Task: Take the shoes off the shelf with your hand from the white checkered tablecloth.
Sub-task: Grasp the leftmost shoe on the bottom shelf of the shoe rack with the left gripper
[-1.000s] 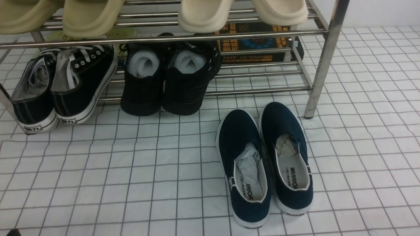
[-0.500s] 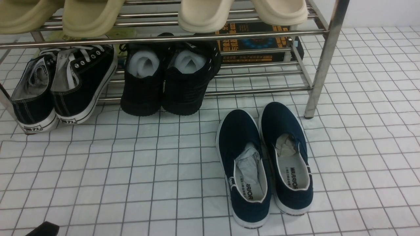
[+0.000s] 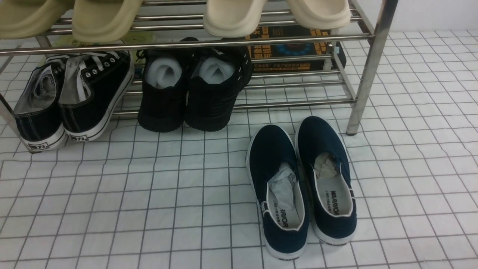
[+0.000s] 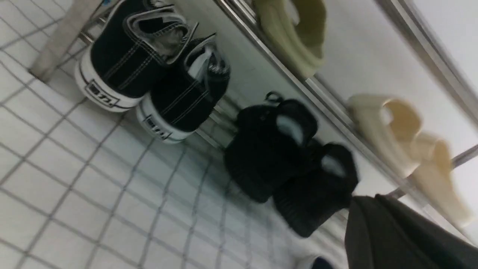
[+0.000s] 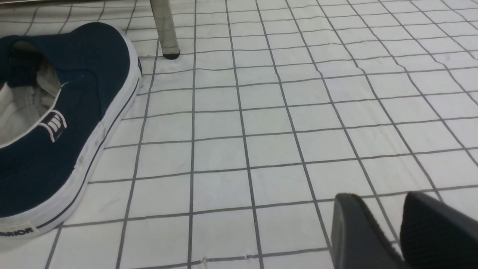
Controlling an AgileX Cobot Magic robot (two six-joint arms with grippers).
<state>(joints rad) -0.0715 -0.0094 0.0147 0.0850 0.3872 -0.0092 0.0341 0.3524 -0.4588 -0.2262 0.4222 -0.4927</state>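
Note:
The shoes (image 3: 71, 101), black canvas sneakers with white soles and laces, lean on the lowest tier at the left end of the chrome shelf (image 3: 369, 67), heels hanging over the front rail above the white checkered tablecloth (image 3: 149, 194). The left wrist view shows the same shoes (image 4: 149, 71) well away from my left gripper (image 4: 365, 197), which is shut on nothing. My right gripper (image 5: 380, 195) hovers open over bare cloth, right of a navy slip-on (image 5: 63, 123). Neither hand shows in the front view.
All-black shoes stuffed with white foam (image 3: 190, 93) sit beside the sneakers on the same tier. A navy slip-on pair (image 3: 302, 186) lies on the cloth before the shelf's right leg. Beige slippers (image 3: 231, 15) fill the upper tier; a dark box (image 3: 291, 48) stands behind.
A black part of my left arm showed at the front view's bottom left corner half a second ago and has dropped out of view. The shoes have not moved.

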